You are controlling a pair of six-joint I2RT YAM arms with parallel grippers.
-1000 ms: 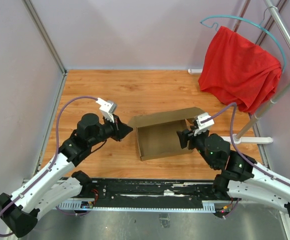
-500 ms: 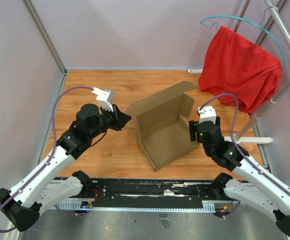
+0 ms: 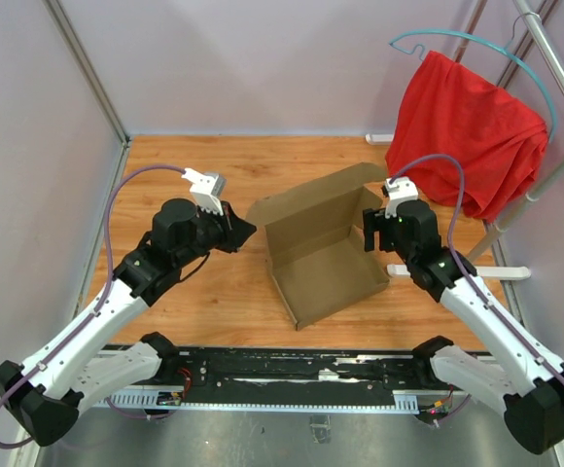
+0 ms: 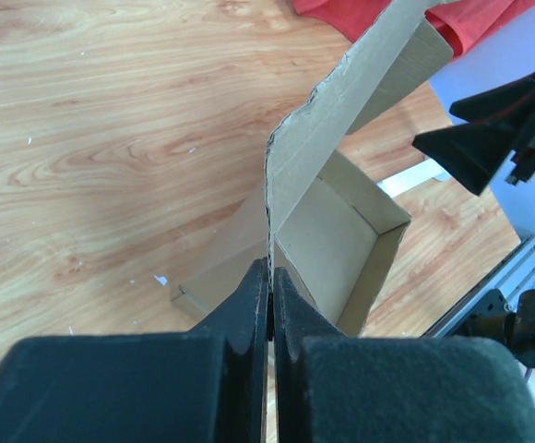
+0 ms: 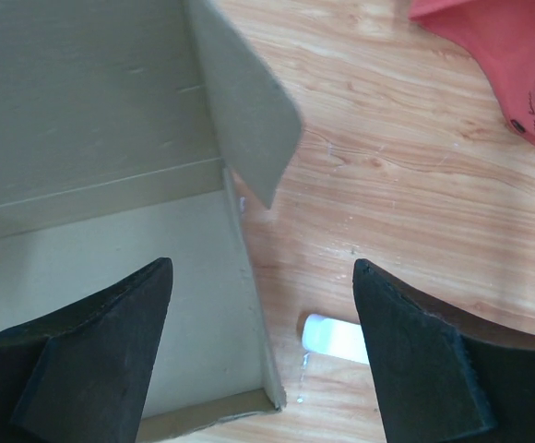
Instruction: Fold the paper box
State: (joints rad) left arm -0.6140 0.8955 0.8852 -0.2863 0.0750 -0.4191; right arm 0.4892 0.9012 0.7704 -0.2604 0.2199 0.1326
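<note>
- The wooden table (image 3: 165, 165) carries the box (image 3: 326, 263) at its middle, a little toward the right edge. The tray walls are up and the lid stands open toward the far edge.
- A red cloth (image 3: 467, 131) hangs over the far right corner, apart from the box.
- My left gripper (image 4: 269, 277) is pinched tight on the lid's left corner, holding it up.
- My right gripper (image 5: 260, 268) hovers spread wide above the tray's right wall and the lid's side flap, gripping nothing.
- I judge closing is the step in hand. Next, that flap needs tucking inward before the lid comes down.
</note>
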